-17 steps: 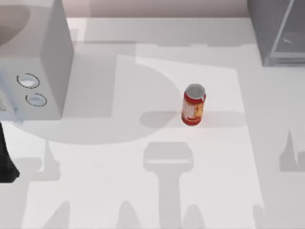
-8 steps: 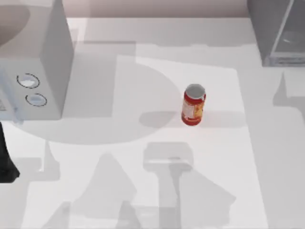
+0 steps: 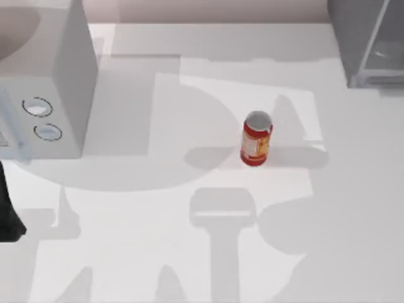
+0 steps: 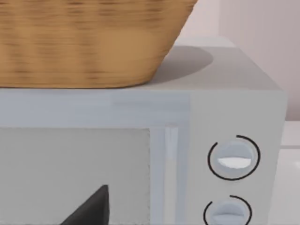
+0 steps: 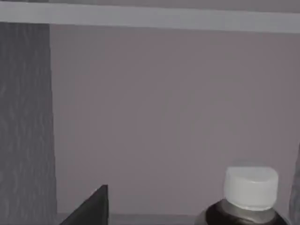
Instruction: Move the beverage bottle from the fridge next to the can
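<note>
Shadows have swept across the white table (image 3: pixel 158 252) since a second ago; small red can (image 3: pixel 255 139) stays mid-table. Brown-liquid, white-capped bottle (image 5: pixel 248 197) remains inside grey fridge (image 3: pixel 366 44), far right corner, ungrasped. Pincer states: cannot tell.

The beverage bottle (image 5: pixel 250 197) is cut off by the right wrist picture's lower edge, with just its white cap and dark shoulders in sight. The fridge (image 3: pixel 369 41) runs off the top view's upper right corner, and the white box (image 3: pixel 41 76) off its left edge.
</note>
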Robot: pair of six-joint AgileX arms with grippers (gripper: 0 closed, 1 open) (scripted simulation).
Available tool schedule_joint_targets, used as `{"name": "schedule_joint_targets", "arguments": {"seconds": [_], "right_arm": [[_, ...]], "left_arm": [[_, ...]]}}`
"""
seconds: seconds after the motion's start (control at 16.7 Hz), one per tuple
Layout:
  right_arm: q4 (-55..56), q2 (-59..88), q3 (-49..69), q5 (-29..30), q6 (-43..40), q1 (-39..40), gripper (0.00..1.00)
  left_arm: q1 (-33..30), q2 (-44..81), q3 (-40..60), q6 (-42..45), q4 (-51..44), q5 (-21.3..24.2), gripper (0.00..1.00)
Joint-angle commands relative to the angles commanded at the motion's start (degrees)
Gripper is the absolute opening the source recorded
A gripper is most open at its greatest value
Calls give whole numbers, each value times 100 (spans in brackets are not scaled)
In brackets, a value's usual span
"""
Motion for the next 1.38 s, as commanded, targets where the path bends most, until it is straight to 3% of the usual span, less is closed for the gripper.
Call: {"name": "schedule_joint_targets", "arguments": {"seconds": [0.36,0.84,1.38], "right_arm": [[413,1574,491,-410,41,-282,100],[370,1683,576,-408,41,-262,100],[-309,2503,2089,-226,35,-101,100]], "left_arm": [[0,0,0,0,0,0,100],[0,0,0,0,0,0,100],[0,0,0,0,0,0,100]]}}
